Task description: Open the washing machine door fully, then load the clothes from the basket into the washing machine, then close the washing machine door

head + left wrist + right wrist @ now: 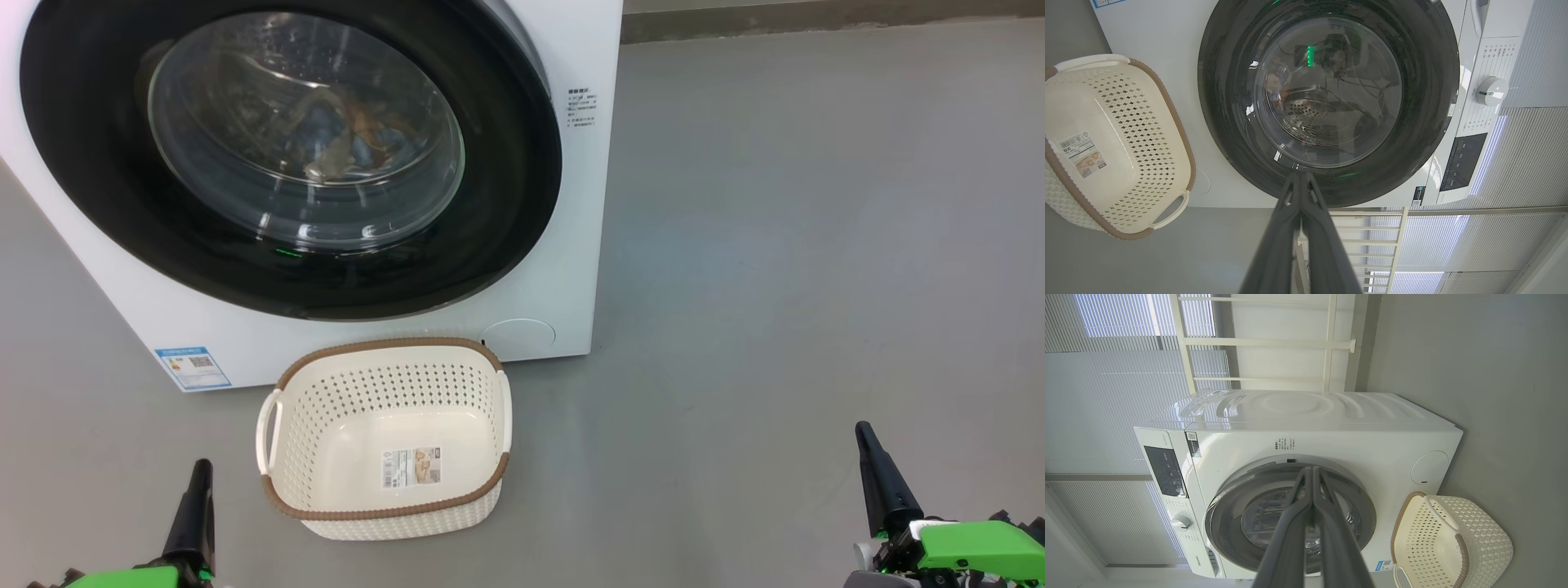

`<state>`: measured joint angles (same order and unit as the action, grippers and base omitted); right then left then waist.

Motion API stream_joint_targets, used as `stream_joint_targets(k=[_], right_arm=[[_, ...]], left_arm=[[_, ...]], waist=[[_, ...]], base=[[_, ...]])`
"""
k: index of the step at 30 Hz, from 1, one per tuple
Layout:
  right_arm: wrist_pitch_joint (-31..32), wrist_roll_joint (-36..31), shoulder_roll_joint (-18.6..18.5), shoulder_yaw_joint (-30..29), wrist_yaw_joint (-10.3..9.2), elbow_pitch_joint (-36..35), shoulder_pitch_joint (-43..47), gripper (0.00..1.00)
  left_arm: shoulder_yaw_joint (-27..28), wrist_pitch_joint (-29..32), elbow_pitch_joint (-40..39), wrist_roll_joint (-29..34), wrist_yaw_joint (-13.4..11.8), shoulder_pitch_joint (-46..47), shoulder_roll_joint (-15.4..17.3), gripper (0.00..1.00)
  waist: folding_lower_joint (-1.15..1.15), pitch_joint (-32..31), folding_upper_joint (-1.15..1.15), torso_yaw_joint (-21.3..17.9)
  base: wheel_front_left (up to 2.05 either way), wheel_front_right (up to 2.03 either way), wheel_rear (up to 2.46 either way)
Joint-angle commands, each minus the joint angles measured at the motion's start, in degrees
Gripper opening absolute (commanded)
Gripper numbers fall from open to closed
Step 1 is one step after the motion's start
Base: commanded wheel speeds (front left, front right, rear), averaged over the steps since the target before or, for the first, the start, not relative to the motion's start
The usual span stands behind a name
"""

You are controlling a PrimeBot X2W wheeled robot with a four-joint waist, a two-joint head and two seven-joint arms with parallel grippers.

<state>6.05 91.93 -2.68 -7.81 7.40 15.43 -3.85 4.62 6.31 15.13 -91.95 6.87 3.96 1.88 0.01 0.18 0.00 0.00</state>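
Front-loading washing machine (584,57) on a grey floor (800,245), its door (510,171) shut flush against the white front. Through the bulging glass, the clothes (363,131) lie inside the drum as a bluish and orange-brown heap, their details blurred by reflections. The basket (392,345) stands on the floor just in front of the machine, below the door and near the round cap (517,335), with the label sticker (412,467) showing on its bare bottom. Left claw (1300,179) and right claw (1312,473) hang low, well back from the machine, one to either side of the basket. Each is clenched tip to tip on nothing and touches neither door nor basket.
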Motion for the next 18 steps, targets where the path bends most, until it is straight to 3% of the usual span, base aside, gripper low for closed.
stream_joint_targets(k=[1, 18], right_arm=[[0.45, 0.23, -0.20, 1.27, 0.09, -1.40, -2.34, 0.00], [0.45, 0.23, -0.20, 1.28, 0.09, -1.40, -2.34, 0.00]], left_arm=[[1.92, 0.19, -1.07, -0.20, 0.62, 2.24, 0.99, 0.00], [1.91, 0.19, -1.07, -0.20, 0.62, 2.24, 0.99, 0.00]], waist=[[0.00, 0.00, 0.00, 0.00], [0.00, 0.00, 0.00, 0.00]], base=[[0.00, 0.00, 0.00], [0.00, 0.00, 0.00]])
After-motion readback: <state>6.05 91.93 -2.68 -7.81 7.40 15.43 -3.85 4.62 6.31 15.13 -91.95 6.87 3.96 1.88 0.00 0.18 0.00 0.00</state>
